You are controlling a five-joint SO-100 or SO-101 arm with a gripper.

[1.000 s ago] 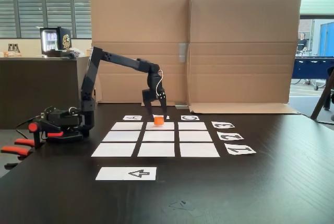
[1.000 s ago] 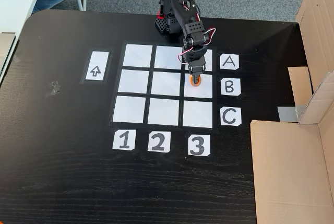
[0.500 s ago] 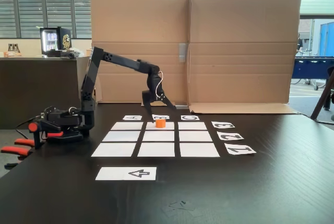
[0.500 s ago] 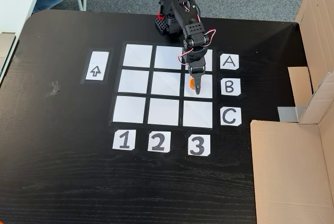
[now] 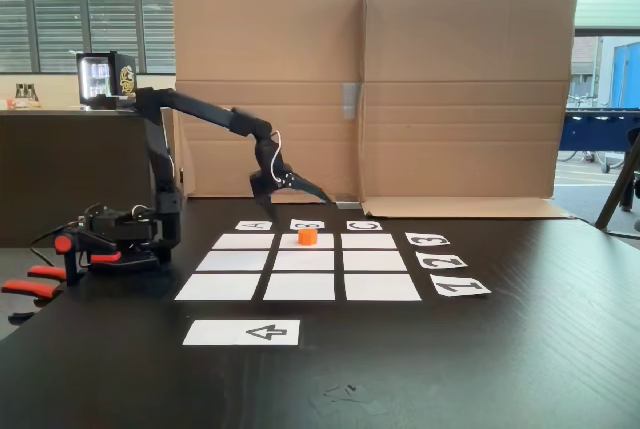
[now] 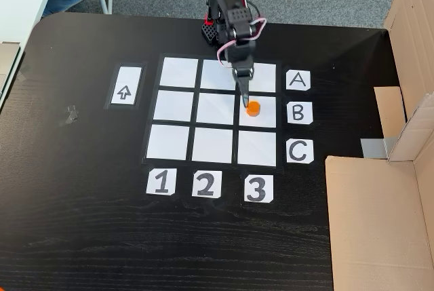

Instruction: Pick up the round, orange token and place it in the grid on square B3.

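Observation:
The orange token (image 5: pixel 307 236) (image 6: pixel 253 108) lies flat on square B3 (image 6: pixel 266 119) (image 5: pixel 323 242), the middle square of the grid (image 6: pixel 178 72) (image 5: pixel 303 286) row beside the letter cards. My gripper (image 5: pixel 296 199) (image 6: pixel 243 94) hangs above and behind the token, open and holding nothing. In a fixed view from above, its fingertips end just short of the token, toward the arm's base. The arm is stretched out over the grid, with the gripper low above the table.
Letter cards (image 6: pixel 299 112) and number cards (image 6: pixel 205 184) border the grid. An arrow strip (image 5: pixel 243 332) (image 6: pixel 126 86) lies beside it. A cardboard wall (image 5: pixel 370 89) (image 6: pixel 380 216) stands behind. The arm base (image 5: pixel 120 239) and red-orange clamp handles (image 5: pixel 30 287) sit at the table's left edge.
The gripper opened and let go of the token on square B3. It then rose and drew back toward the base. The token stayed where it was set.

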